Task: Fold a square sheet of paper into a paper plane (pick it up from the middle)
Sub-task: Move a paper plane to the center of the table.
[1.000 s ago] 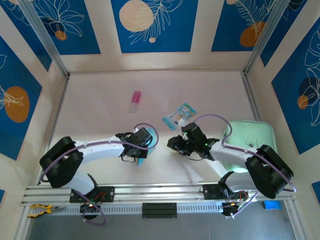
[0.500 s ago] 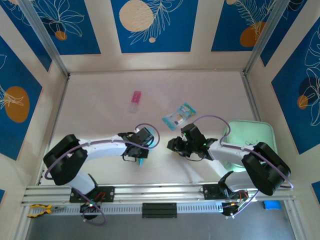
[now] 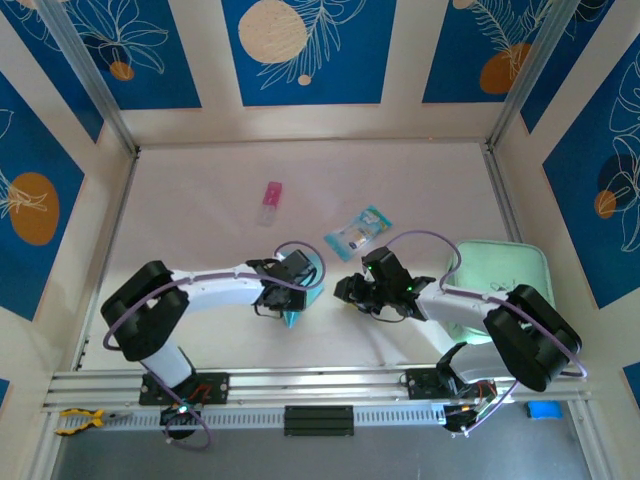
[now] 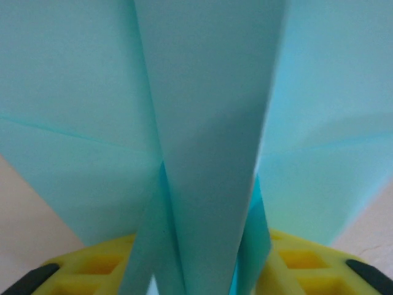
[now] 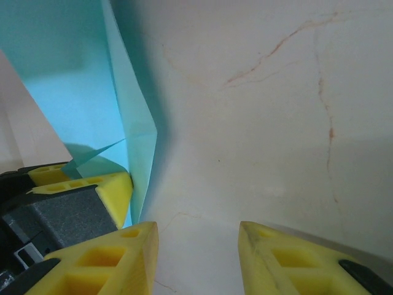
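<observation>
The light-blue sheet of paper [image 3: 314,267] is folded narrow, with a centre ridge [image 4: 209,123] and a flap on each side, like a paper plane. It lies under my left gripper [image 3: 292,290] near the table's middle front. In the left wrist view the gripper [image 4: 202,261] has its yellow fingers [image 4: 307,264] apart, and the folded ridge rises loosely between them. My right gripper [image 3: 352,290] hangs just right of the paper. Its jaws [image 5: 196,243] are open over bare table with nothing between them. The paper's edge [image 5: 138,141] stands at their left.
A teal-and-clear packet [image 3: 358,232] lies behind the right gripper. A small pink item [image 3: 270,202] is farther back left. A pale mint-green pad [image 3: 505,275] sits at the right under the right arm. Patterned walls close in the table.
My left gripper has shifted slightly right and its fingers have spread apart. More of the blue paper shows around it now. The right gripper has barely moved.
</observation>
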